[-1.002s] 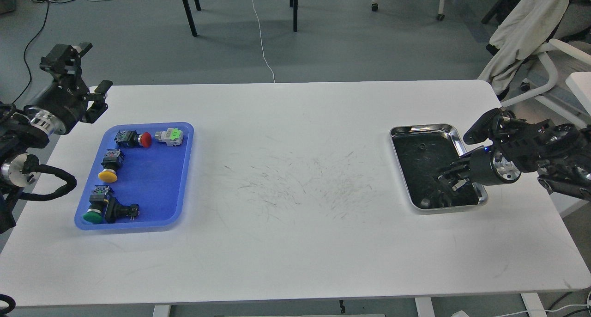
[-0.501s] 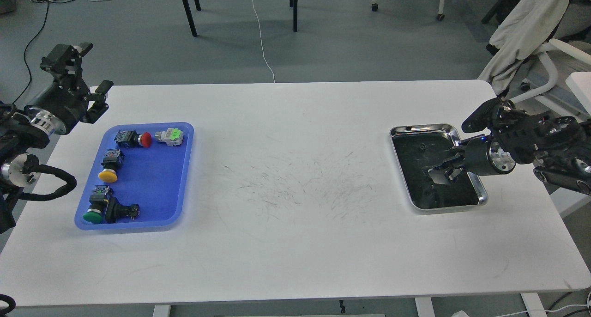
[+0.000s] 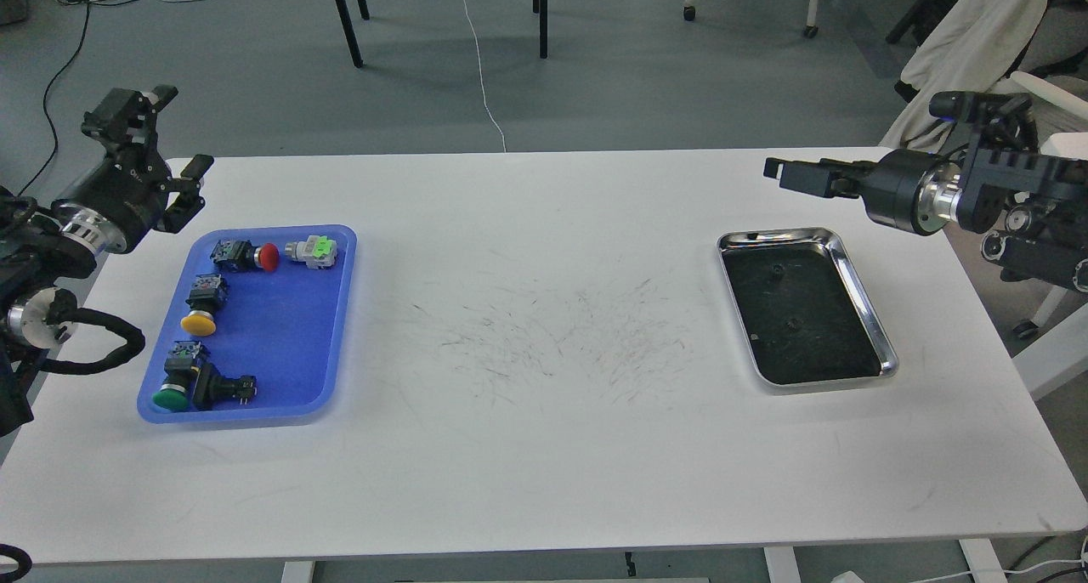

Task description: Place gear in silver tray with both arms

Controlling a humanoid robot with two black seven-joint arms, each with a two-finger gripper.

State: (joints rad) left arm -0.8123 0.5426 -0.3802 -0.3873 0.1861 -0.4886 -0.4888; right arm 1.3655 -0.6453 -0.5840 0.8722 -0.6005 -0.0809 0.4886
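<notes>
Steel tray [image 3: 865, 291] looks slippery: my left gripper [image 3: 166, 145], fingers wide, may drop parts short; right gripper's [image 3: 795, 175] gap I can't tell.

plastic tray [image 3: 336, 311] left, silver tray [image 3: 867, 302] right

White scuffed rectangular table [image 3: 544, 447] bore blue plastic tray [image 3: 289, 328] near left end. Inside tray: red-capped [image 3: 267, 257], yellow-capped [image 3: 199, 321] and green-capped [image 3: 172, 396] push-button switches, grey-and-green switch block [image 3: 312, 250], black switch body [image 3: 223, 387]. Beige cloth [image 3: 969, 48] draped over white chair, far right.
</notes>
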